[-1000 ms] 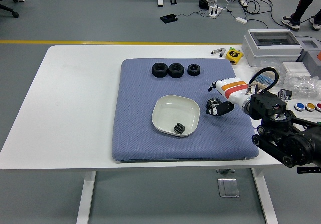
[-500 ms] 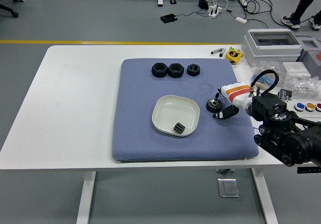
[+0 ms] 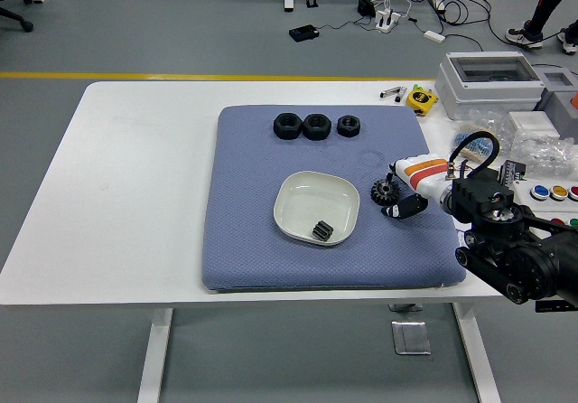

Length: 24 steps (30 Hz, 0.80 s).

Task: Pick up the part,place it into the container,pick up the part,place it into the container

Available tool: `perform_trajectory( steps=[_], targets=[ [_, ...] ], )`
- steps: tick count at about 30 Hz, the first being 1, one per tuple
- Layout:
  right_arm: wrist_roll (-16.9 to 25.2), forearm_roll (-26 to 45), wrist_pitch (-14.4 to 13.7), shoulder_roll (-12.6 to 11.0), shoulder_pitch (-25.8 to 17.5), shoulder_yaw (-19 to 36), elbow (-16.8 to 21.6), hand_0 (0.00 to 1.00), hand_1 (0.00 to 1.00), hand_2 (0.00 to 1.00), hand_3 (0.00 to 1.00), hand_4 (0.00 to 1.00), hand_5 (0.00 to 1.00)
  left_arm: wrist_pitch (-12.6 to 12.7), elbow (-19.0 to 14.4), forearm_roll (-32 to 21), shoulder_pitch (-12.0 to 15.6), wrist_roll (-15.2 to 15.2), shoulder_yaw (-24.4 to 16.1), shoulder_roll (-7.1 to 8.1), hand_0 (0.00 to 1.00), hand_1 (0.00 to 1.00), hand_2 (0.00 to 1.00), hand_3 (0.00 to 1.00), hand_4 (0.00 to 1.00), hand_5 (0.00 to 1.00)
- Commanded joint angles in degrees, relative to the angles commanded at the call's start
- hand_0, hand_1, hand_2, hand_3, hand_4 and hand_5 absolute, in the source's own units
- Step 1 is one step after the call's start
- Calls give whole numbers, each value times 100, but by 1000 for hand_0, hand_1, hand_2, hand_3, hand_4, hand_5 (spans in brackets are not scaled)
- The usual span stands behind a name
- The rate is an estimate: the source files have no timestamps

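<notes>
A small black gear [image 3: 386, 192] lies on the blue mat [image 3: 253, 240], just right of the white bowl [image 3: 316, 200]. My right hand [image 3: 404, 195] comes in from the right, and its fingers are curled around the gear's right side, low on the mat. The bowl holds one small black part [image 3: 323, 230]. Three black nuts [image 3: 316, 126] stand in a row at the mat's far edge. My left arm is out of view.
A grey lidded box [image 3: 488, 82], a yellow tape measure [image 3: 421, 98], plastic bags [image 3: 542, 150] and coloured buttons [image 3: 551, 192] crowd the table's right side. A person's legs [image 3: 551, 10] show on the floor at the top right.
My right hand's fingers, spread over the gear a second ago, have curled in around it. The hand has drawn slightly right and down. The gear has barely shifted.
</notes>
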Motion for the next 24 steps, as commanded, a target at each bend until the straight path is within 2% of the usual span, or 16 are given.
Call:
perform_trajectory(
  steps=[1, 2, 7, 8, 19, 20, 24],
  targets=[
    [24, 4, -41, -4, -6, -1, 3, 504, 636, 680, 562, 843, 448, -3, -1, 2, -4, 2, 2, 1, 616, 589, 677, 594, 575, 591],
    [42, 5, -71, -6, -13, -3, 6, 284, 493, 555, 520, 804, 452, -6, -1, 4, -6, 3, 5, 1, 616, 591, 672, 594, 573, 590],
    [87, 6, -175, -2, -62, -52, 7, 284, 493, 555, 520, 804, 452, -12, -3, -24, -6, -2, 26, -5, 616, 591, 672, 594, 573, 590],
    [82, 1, -173, -3, -67, -61, 9, 185, 413, 515, 515, 780, 451, -12, -2, -25, -6, -2, 26, -6, 616, 590, 671, 595, 573, 591],
    [38, 112, -300, 8, -138, -152, -55, 181, 400, 513, 515, 780, 453, -17, -4, -54, -19, -10, 44, -7, 616, 590, 670, 595, 571, 589],
    [49, 125, -317, 8, -141, -148, -52, 121, 339, 504, 513, 768, 459, -18, -4, -63, -19, -14, 50, -7, 616, 589, 670, 595, 572, 589],
    [80, 204, -370, -7, -140, -128, -39, 121, 339, 504, 513, 768, 459, -20, -3, -75, -21, -18, 55, -6, 616, 589, 670, 595, 572, 589]
  ],
)
